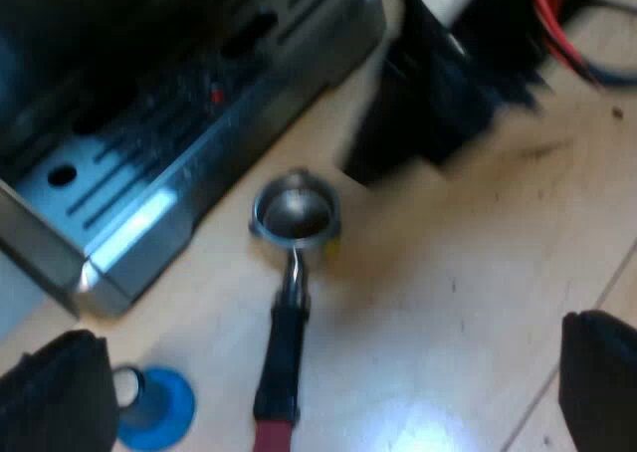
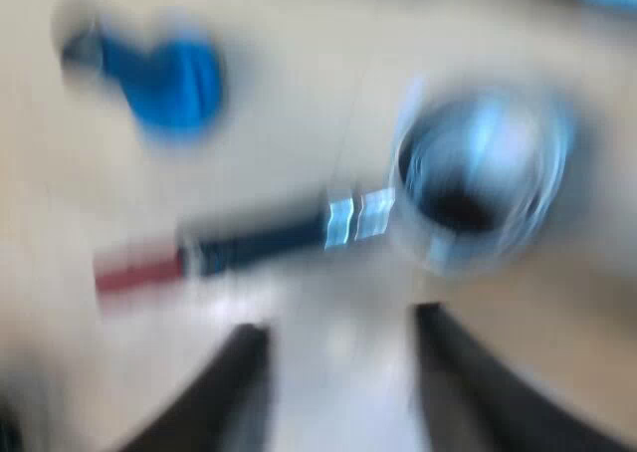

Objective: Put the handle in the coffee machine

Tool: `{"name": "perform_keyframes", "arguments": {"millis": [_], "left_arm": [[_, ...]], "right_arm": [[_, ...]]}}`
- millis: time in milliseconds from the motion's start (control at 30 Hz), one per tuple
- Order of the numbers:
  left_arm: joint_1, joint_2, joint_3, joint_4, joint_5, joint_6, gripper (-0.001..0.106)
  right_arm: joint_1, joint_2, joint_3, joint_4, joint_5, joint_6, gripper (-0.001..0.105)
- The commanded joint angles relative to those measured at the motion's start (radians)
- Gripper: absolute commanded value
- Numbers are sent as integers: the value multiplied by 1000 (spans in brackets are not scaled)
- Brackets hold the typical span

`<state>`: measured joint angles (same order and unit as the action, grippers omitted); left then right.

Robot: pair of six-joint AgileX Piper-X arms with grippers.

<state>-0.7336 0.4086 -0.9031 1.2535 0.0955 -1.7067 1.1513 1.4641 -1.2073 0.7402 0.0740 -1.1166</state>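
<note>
Left gripper (image 1: 328, 372) has its two black fingers spread wide with nothing between them, hanging over the dark handle of the metal holder with the red tip (image 1: 289, 293). Right gripper (image 2: 343, 372) is gapped open too, empty, above that same holder (image 2: 348, 218).

So the holder is loose, lying flat on the pale wooden table (image 1: 448, 303). Its round basket end sits just beside the drip tray of the steel espresso machine (image 1: 149, 173), and the handle points away from the machine. The little blue tamper (image 1: 154, 407) is near the red end, not touching.

I reckon the pickup is the step in hand. I'd close on the dark part of the handle, square across it, not on the red tip or the shiny neck. Keep the basket level on the lift, and mind the tamper.
</note>
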Motion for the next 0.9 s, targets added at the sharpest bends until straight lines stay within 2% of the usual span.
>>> {"name": "perform_keyframes", "arguments": {"millis": [33, 67, 100, 133, 233, 267, 367, 433, 533, 867, 900], "left_arm": [[-5, -3, 44, -71, -18, -13, 91], [-5, -3, 53, -78, -18, -13, 91], [-5, -1, 64, -87, -18, -13, 91], [-5, -1, 87, -109, -18, -13, 91], [-5, -1, 124, -140, -18, -13, 91], [-5, -1, 127, -144, -18, -13, 91], [-5, 0, 145, -149, -15, -13, 91], [-5, 0, 144, -149, -11, -13, 91], [-5, 0, 144, -150, -11, -13, 91], [-5, 0, 144, -150, -10, -13, 91], [-5, 0, 144, -150, -10, -13, 91]], "right_arm": [[-149, -48, -54, 6, -38, -94, 85], [-152, -48, -55, 6, -40, -94, 86], [-208, -33, -59, 4, -74, -151, 85], [-220, -26, -59, 4, -74, -172, 85], [-230, -19, -59, 0, -74, -196, 85], [-239, 6, -63, -3, -112, -268, 85], [-239, 46, -66, -3, -120, -354, 85], [-239, 59, -70, -3, -137, -387, 85], [-239, 92, -80, -3, -171, -427, 85], [-240, 154, -80, -22, -174, -464, 85], [-240, 198, -80, -55, -176, -479, 85]]}}
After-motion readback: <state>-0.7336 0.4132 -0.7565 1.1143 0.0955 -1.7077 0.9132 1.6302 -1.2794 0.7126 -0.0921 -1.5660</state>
